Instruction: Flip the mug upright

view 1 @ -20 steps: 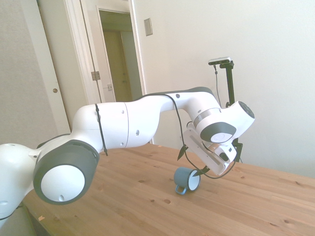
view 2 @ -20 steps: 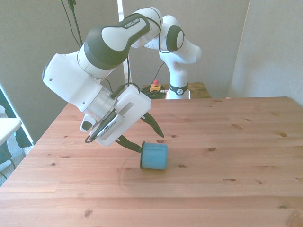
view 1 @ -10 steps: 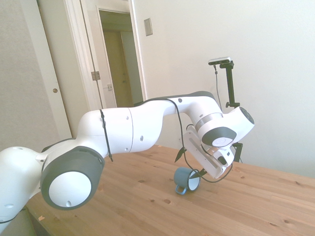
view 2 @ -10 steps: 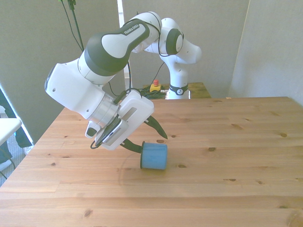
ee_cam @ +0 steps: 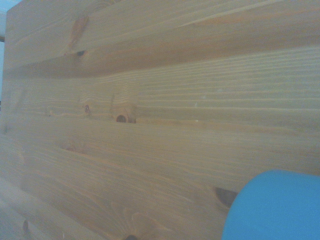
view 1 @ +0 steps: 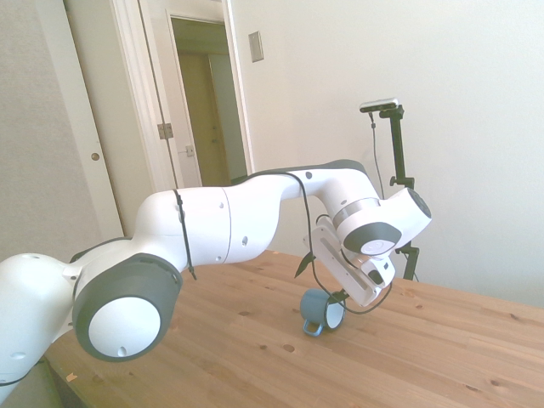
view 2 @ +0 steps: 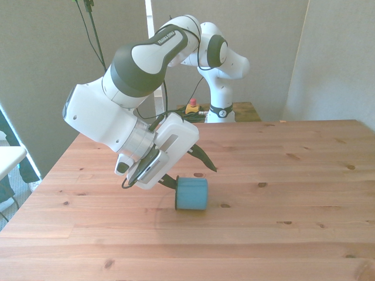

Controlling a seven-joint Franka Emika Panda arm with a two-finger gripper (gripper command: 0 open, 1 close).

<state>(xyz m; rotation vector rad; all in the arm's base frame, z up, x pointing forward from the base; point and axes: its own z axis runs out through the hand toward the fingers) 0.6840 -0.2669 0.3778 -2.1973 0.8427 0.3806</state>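
Mug (view 2: 191,194): lies on its side near the middle of the wooden table (view 2: 293,175), handle low against the boards.
Gripper (view 2: 188,170): fingers spread wide, nothing held; one finger (view 2: 203,158) above the mug, the other by its left edge.
Wrist view: blue mug wall (ee_cam: 272,207) over wood grain.

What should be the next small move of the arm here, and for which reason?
Probably ease the hand a little further toward the mug, then close. The mug lies on its side on the table, with its white opening showing in the side view. The open fingers straddle its end but do not yet clamp it.
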